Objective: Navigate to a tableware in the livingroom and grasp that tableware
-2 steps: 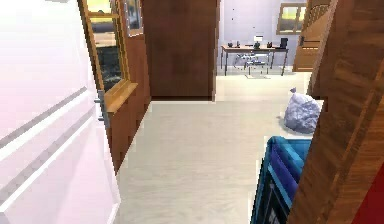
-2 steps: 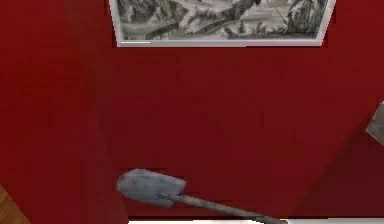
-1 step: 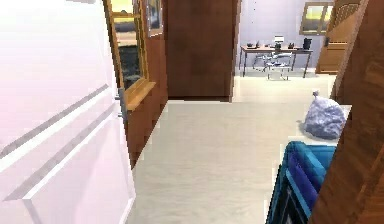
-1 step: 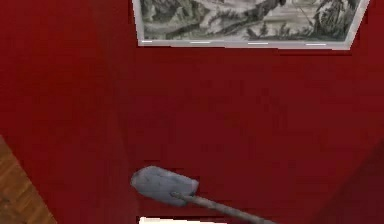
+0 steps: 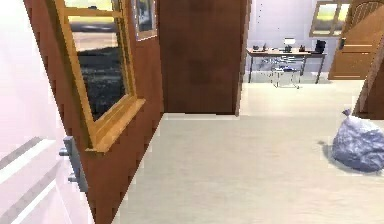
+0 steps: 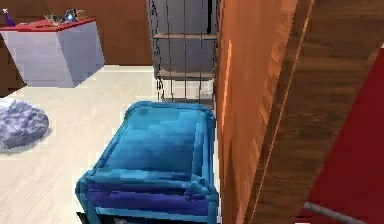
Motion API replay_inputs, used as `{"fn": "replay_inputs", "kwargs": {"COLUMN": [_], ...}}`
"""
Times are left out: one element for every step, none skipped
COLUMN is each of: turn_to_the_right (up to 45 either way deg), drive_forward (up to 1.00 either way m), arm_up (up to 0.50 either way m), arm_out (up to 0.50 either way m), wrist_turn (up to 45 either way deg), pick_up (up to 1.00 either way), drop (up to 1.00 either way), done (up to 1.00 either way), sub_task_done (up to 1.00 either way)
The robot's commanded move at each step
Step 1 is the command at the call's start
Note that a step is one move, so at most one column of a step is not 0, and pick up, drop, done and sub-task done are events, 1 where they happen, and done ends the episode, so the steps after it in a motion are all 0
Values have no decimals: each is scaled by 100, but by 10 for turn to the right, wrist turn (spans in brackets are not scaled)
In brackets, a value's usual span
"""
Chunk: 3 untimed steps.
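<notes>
Gripper: cannot tell its state. Drive toward the far desk at one o'clock, skirting the grey garbage bag at three o'clock.

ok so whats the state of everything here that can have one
window, looks shut
white door, looks swung open, handle toward camera
far wooden door, looks shut
desk, upright, small things on top
chair, upright at the desk
grey garbage bag, slumped on floor
blue box, upright on floor by wooden wall
wire shelf, upright
red-topped counter, upright, small things on top
</notes>
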Motion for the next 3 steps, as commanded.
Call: {"fn": "replay_inputs", "kwargs": {"turn_to_the_right": [120,0,90], "drive_forward": [0,60,0], "arm_up": [0,0,0], "arm_out": [0,0,0], "wrist_turn": [0,0,0], "pick_up": [0,0,0], "drop": [0,0,0], "done": [0,0,0], "sub_task_done": [0,0,0]}}
